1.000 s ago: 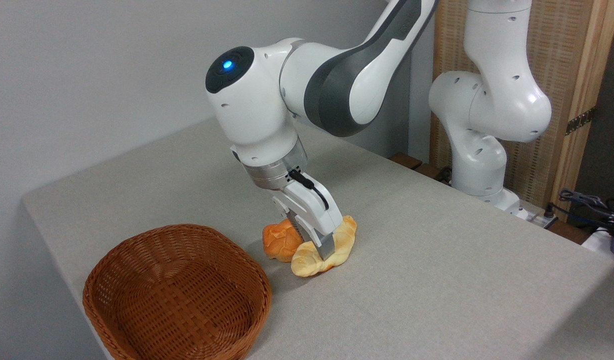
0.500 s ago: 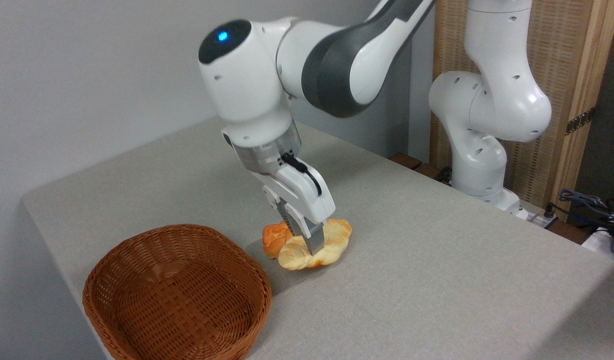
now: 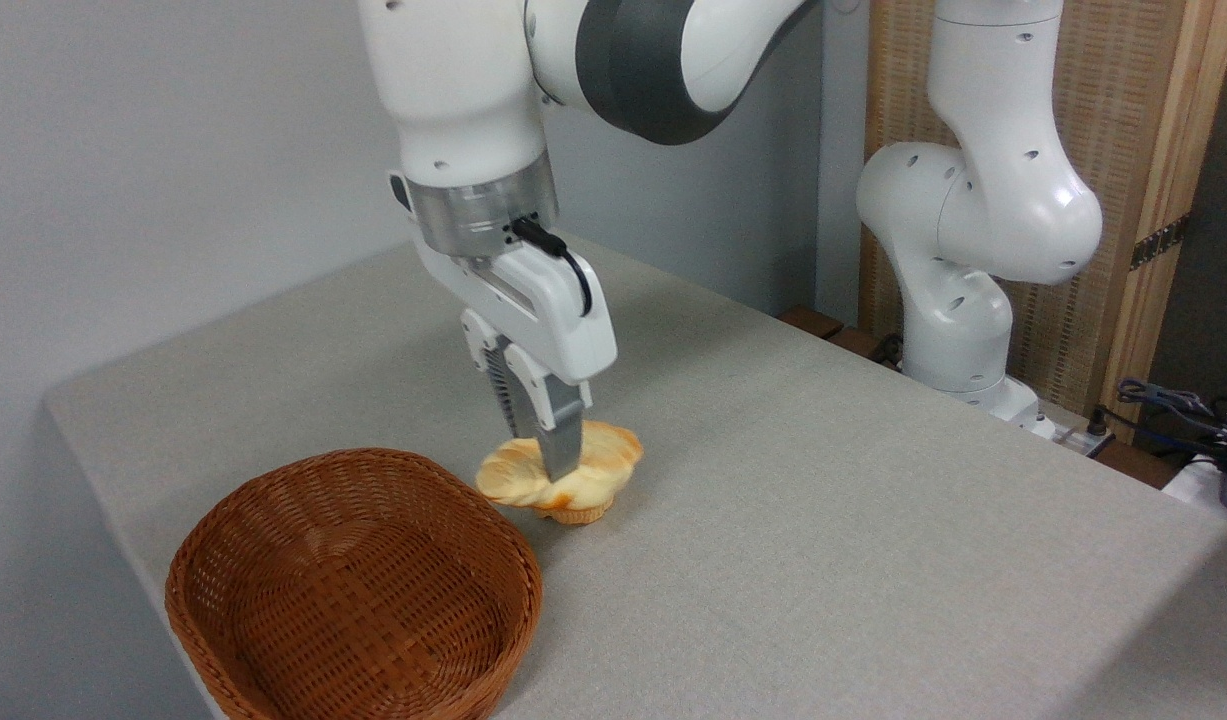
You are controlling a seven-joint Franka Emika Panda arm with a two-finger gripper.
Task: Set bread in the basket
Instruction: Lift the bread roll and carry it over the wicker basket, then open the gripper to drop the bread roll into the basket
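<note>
Since half a second ago the arm has risen and swung left toward the basket, carrying the bread up off the table. There is one long pale-yellow roll, one small orange-brown bun, one wicker basket and two arms. The bun is mostly hidden beneath the raised roll; only its lower edge shows, so whether the two touch is hard to make out. The arm's upper links are cut off at the top edge. The gripper is clamped on the roll's middle, one finger crossing its near side, the roll hanging just right of the basket's far rim.
</note>
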